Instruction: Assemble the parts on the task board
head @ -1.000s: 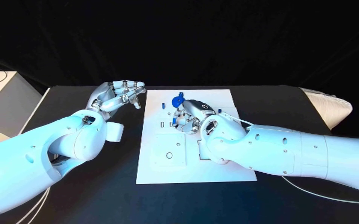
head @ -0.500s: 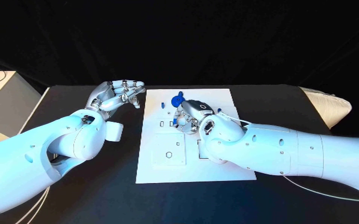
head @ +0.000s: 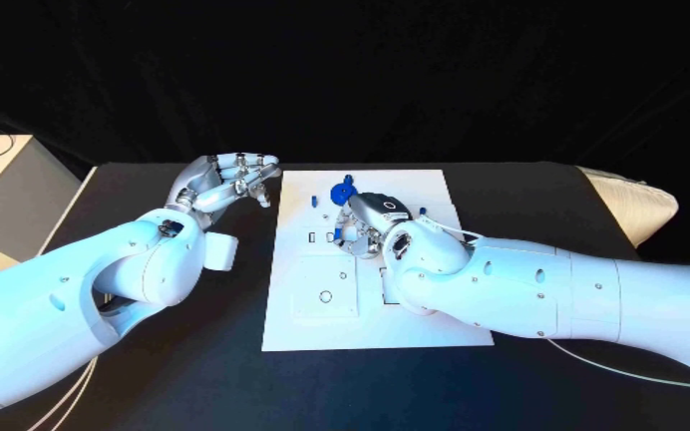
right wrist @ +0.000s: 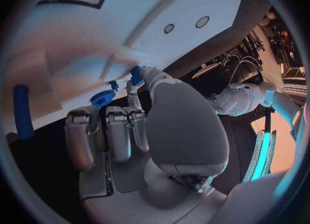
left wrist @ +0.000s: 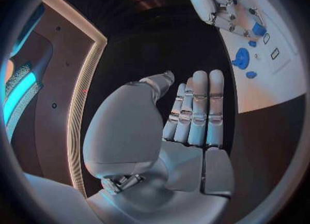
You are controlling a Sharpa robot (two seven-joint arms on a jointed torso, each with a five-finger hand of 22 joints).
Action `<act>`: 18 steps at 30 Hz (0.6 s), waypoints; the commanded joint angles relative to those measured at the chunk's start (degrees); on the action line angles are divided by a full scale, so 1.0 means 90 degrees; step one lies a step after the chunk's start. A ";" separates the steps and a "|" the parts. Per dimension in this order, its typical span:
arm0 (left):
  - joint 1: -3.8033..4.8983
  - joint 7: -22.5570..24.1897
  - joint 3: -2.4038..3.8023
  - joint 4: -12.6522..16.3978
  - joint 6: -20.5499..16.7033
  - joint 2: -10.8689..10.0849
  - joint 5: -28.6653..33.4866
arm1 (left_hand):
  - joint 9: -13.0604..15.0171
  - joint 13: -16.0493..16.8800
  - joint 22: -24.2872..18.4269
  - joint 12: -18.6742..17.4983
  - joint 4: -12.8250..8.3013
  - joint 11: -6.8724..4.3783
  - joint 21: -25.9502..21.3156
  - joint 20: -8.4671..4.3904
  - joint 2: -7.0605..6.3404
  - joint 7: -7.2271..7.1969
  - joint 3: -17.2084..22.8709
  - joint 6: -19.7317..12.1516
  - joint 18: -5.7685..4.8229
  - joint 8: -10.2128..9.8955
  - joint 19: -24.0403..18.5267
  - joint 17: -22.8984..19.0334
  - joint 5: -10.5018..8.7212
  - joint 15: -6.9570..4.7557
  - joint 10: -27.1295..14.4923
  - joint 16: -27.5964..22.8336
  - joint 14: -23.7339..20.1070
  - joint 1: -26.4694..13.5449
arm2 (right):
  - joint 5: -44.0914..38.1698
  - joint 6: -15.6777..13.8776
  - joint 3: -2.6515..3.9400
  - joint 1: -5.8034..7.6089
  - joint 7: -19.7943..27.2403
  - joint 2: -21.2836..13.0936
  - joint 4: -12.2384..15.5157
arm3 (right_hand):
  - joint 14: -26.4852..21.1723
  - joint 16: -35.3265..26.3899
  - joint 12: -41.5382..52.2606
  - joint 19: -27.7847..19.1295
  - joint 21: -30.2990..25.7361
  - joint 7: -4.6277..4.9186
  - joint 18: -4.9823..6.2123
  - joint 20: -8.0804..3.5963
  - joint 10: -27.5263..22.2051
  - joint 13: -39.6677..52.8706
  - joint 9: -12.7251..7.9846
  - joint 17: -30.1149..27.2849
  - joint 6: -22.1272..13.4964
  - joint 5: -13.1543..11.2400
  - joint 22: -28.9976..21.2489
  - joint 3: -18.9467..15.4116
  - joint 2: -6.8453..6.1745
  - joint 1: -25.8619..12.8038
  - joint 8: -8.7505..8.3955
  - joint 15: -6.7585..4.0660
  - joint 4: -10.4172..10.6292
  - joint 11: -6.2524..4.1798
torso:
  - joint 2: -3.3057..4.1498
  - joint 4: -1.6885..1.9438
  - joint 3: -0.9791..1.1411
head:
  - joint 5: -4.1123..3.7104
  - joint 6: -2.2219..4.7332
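The white task board (head: 309, 326) lies in the middle of the black table. My right hand (head: 368, 221) hovers low over its far half and pinches a small blue part (right wrist: 136, 75) between thumb and a finger; the same part (left wrist: 259, 29) shows at its fingertips in the left wrist view. A blue gear (head: 341, 193) sits on the board just beyond that hand. A long blue peg (right wrist: 22, 111) lies on the board to one side. My left hand (head: 227, 184) hangs beside the board's far left corner, fingers straight, holding nothing.
The board's near half has a round hole (head: 326, 297) and raised square outlines. A white box (head: 20, 187) stands at the table's left edge, and a pale cushion (head: 633, 204) lies at the far right. Bare black table surrounds the board.
My right hand has shifted slightly over the board's far half, still pinching the small part. My left hand has stayed where it was.
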 commanded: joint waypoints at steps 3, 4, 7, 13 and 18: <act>-0.0001 0.0023 0.0003 0.0006 0.0110 0.0009 -0.0003 | 0.0006 0.0006 0.0006 -0.0003 -0.0009 0.0006 0.0037 0.0011 -0.0019 0.0034 0.0032 0.0011 0.0088 -0.0032 -0.0046 -0.0008 0.0001 0.0007 -0.0008 0.0043 -0.0036 -0.0061 | -0.0124 0.0143 -0.0006 -0.0017 -0.0034 0.0009 -0.0011 | 0.0663 0.0028 0.0014 0.0667 0.0030 0.0007 -0.0092 -0.0003 0.0663 0.1673 -0.0009 0.1675 -0.0026 0.0037 0.1673 -0.0035 -0.0035 -0.0093 0.0031 -0.0005 0.0039 -0.0043 | 0.0000 -0.0005 0.0000 | 0.0011 -0.0005; -0.0001 0.0023 0.0003 0.0005 0.0111 0.0009 -0.0003 | 0.0006 0.0006 0.0006 -0.0003 -0.0009 0.0006 0.0037 0.0011 -0.0019 0.0034 0.0032 0.0011 0.0088 -0.0032 -0.0046 -0.0008 0.0001 0.0007 -0.0008 0.0043 -0.0036 -0.0061 | -0.0122 0.0138 -0.0006 -0.0018 -0.0032 0.0010 -0.0013 | 0.0663 0.0028 0.0014 0.0667 0.0030 0.0010 -0.0092 -0.0002 0.0663 0.1673 -0.0011 0.1675 -0.0037 0.0032 0.1673 -0.0047 -0.0050 -0.0106 0.0028 -0.0003 0.0044 -0.0040 | 0.0000 -0.0005 -0.0001 | 0.0010 -0.0006; -0.0001 0.0020 0.0003 0.0005 0.0113 0.0009 -0.0003 | 0.0006 0.0006 0.0006 -0.0003 -0.0009 0.0006 0.0037 0.0011 -0.0019 0.0034 0.0032 0.0011 0.0088 -0.0032 -0.0046 -0.0008 0.0001 0.0007 -0.0008 0.0043 -0.0036 -0.0061 | -0.0119 0.0114 -0.0007 -0.0019 -0.0030 0.0011 -0.0015 | 0.0663 0.0028 0.0014 0.0667 0.0030 0.0033 -0.0092 0.0006 0.0663 0.1673 -0.0026 0.1675 -0.0105 0.0005 0.1673 -0.0106 -0.0096 -0.0162 0.0002 0.0008 0.0063 -0.0022 | 0.0004 -0.0008 -0.0001 | 0.0014 -0.0005; -0.0002 0.0009 0.0003 0.0002 0.0117 0.0008 -0.0003 | 0.0007 0.0006 0.0011 -0.0004 -0.0012 0.0007 0.0047 0.0012 -0.0019 0.0036 0.0036 0.0009 0.0089 -0.0033 -0.0054 -0.0009 0.0000 0.0007 -0.0011 0.0046 -0.0038 -0.0066 | -0.0102 0.0060 -0.0007 -0.0021 0.0012 0.0006 -0.0025 | 0.0663 0.0028 0.0014 0.0667 0.0030 0.0101 -0.0092 0.0046 0.0663 0.1673 -0.0075 0.1675 -0.0297 -0.0147 0.1673 -0.0303 -0.0162 -0.0259 -0.0083 0.0060 0.0082 0.0039 | 0.0002 -0.0007 -0.0001 | 0.0014 -0.0008; -0.0002 0.0003 0.0003 -0.0001 0.0120 0.0007 -0.0003 | 0.0007 0.0006 0.0011 -0.0004 -0.0012 0.0007 0.0047 0.0012 -0.0019 0.0036 0.0036 0.0009 0.0089 -0.0033 -0.0054 -0.0009 0.0000 0.0007 -0.0011 0.0046 -0.0038 -0.0066 | -0.0068 0.0056 -0.0008 -0.0021 0.0059 0.0002 -0.0032 | 0.0663 0.0028 0.0014 0.0667 0.0030 0.0184 -0.0092 0.0103 0.0663 0.1673 -0.0141 0.1675 -0.0558 -0.0317 0.1673 -0.0559 -0.0176 -0.0303 -0.0213 0.0124 0.0087 0.0113 | 0.0000 -0.0005 0.0000 | 0.0014 -0.0012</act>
